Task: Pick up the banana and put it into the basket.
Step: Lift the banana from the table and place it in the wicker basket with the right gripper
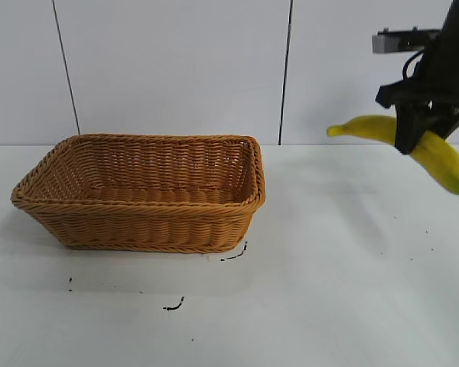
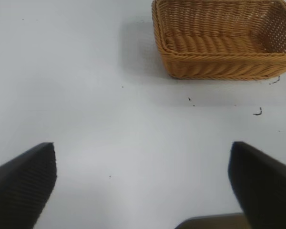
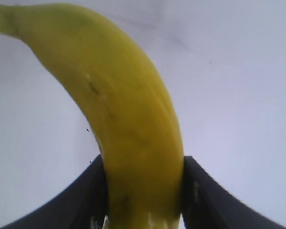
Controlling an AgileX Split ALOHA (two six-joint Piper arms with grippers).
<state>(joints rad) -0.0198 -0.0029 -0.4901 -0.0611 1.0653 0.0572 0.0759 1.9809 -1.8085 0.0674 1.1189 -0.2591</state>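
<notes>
Because the right gripper (image 1: 415, 131) has the banana (image 1: 436, 157) pinched across its middle, the fruit hangs clear of the table (image 1: 329, 267) at the far right of the outside view, one end poking out toward the basket (image 1: 141, 193) and the other drooping away below the fingers; that mid-body hold looks chosen to keep it balanced for the carry. The basket sits well apart from that gripper, off to its side and lower, and I see nothing inside it, only weave. From the left wrist, the left gripper (image 2: 143, 183) hangs idle with its fingers spread wide over bare table, the basket (image 2: 224, 43) out ahead of it, again with nothing in it. From the right wrist, the banana (image 3: 128, 119) fills the space between the two dark fingers (image 3: 81, 200), both pressed to its sides, curving away ahead of them
</notes>
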